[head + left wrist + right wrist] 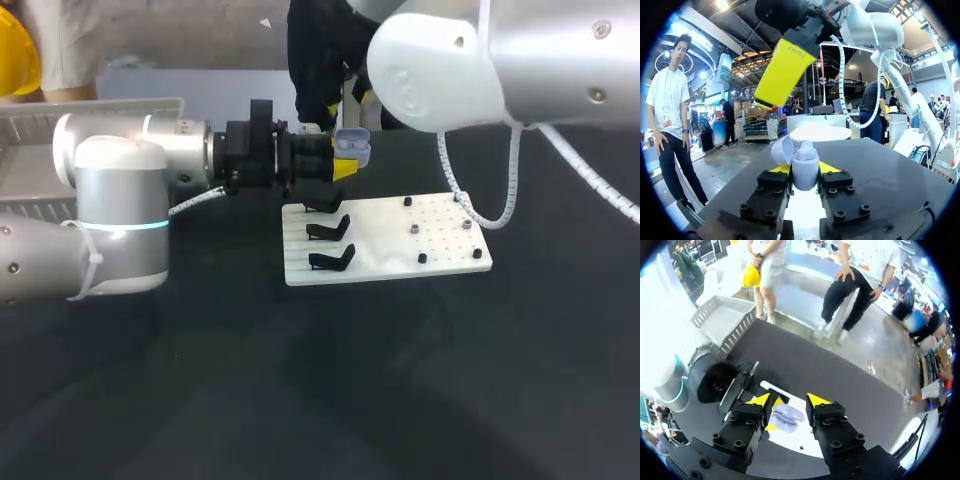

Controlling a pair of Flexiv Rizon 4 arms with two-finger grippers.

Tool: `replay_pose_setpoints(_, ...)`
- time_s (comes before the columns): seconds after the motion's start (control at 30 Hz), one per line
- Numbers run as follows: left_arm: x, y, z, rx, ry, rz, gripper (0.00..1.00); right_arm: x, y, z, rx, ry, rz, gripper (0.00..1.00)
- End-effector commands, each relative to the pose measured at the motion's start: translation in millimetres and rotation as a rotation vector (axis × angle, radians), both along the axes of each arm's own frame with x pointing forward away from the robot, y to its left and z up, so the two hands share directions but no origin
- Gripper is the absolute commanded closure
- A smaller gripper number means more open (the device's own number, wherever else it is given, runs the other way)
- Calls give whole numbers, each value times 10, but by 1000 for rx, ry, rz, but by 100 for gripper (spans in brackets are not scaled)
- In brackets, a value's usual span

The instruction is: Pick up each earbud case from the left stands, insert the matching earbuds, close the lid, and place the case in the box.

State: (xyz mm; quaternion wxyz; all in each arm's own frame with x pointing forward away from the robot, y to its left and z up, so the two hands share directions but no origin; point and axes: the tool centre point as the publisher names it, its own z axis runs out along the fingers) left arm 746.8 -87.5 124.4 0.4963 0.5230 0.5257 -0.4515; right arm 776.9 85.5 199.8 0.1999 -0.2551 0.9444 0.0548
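Left gripper (805,168): fingers clamped on pale lilac plastic earbud case (806,174), lid open. Right gripper (789,400): fingers apart, touching nothing, case beyond gap between them.

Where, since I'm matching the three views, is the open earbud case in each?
Head view: earbud case in the left gripper, near the white board.
Left wrist view: between its own jaws.
Right wrist view: below its open jaws.
Shared landmark: left gripper's yellow tips.

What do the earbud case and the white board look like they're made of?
Earbud case: probably smooth plastic, pale lavender with a soft, even sheen. White board: likely rigid matte plastic or painted sheet, flat with a grid of holes.
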Motion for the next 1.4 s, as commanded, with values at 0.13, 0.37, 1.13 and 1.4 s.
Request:
replay_pose_setpoints(0.13, -18, 1, -3, -3, -3, 6, 100, 379, -30, -229, -2, 12, -60, 60)
replay_pose_setpoints(0.37, -18, 1, -3, -3, -3, 6, 100, 367, -153, -400, -38, 30, -96, 64)
replay_pose_setpoints(1.13, -18, 1, -3, -3, -3, 6, 100, -179, -277, -360, 10, 44, -119, 61)
replay_pose_setpoints(1.4, 29, 389, 249, 28, -80, 37, 100, -315, -666, 202, 295, -39, -259, 0)
